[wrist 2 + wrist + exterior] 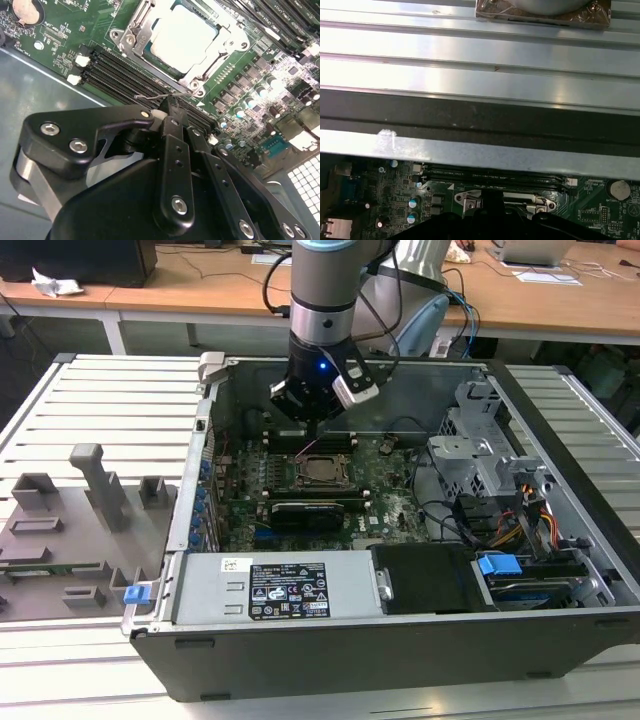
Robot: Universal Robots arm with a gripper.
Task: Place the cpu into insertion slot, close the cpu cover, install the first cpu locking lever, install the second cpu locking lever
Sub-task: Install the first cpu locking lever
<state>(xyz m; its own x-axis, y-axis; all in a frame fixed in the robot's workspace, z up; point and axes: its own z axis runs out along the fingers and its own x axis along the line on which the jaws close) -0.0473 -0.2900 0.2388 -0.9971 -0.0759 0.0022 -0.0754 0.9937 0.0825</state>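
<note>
The cpu (184, 37) lies flat in the insertion slot (200, 85) on the green board, silvery top up. The cpu cover (131, 31) is folded down around it as a metal frame. In the exterior view the cpu (322, 469) sits mid-board inside the open computer case, with my gripper (313, 430) just above the socket's far side. A thin wire locking lever (150, 96) stands raised off the socket's edge, and its end meets my gripper (172, 102). The fingers look shut together at the wire. In the first wrist view the socket's edge (505, 200) shows above the gripper body.
Long black memory slots (125, 70) run beside the socket. A long black card (310, 510) lies on its near side. The case wall (470, 150) rises close behind the gripper. A drive cage (480, 450), cables and a power supply (280, 590) crowd the case. A grey fixture (80, 510) stands outside.
</note>
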